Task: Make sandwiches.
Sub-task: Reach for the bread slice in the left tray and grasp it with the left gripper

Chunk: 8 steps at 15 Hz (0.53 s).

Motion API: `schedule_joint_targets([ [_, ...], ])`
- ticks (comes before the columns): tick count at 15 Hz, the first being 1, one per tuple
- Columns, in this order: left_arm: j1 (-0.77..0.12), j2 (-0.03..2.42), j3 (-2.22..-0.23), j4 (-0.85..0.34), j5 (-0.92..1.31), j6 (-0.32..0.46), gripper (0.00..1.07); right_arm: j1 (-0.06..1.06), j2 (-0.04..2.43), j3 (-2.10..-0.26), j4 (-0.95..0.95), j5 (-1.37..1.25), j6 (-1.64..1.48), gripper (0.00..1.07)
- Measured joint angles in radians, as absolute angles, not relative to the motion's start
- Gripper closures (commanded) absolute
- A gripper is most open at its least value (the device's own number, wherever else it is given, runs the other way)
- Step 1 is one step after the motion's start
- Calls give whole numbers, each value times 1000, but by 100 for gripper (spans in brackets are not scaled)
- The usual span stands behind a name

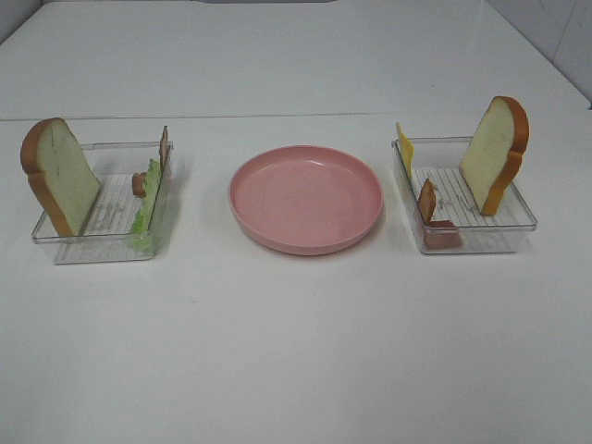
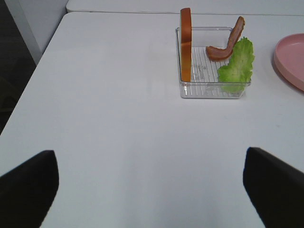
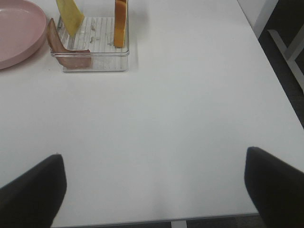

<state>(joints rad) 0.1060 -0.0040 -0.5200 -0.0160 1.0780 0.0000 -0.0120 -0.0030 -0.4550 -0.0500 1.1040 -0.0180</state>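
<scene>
Nothing stacked yet; the plate (image 1: 305,199) is bare. Your left end effector (image 2: 149,180) and right end effector (image 3: 154,180) hang spread; best take the nine o'clock bread slice (image 1: 67,176) first.

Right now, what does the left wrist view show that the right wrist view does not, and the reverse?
Only the left wrist view: a clear tray holding an upright bread slice, a curved bacon strip and a lettuce leaf. Only the right wrist view: the other tray, holding a cheese square, a bacon piece and a second bread slice. Both: part of the pink plate, the white table, and that arm's own dark jaws, spread wide with nothing between them.
</scene>
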Motion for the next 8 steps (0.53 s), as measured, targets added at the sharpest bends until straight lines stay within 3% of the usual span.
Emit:
schedule_joint_targets([
  [8,106,-4,-520,-16,1078,0,6,-12,-3,-455,-50,1104,-18,9],
])
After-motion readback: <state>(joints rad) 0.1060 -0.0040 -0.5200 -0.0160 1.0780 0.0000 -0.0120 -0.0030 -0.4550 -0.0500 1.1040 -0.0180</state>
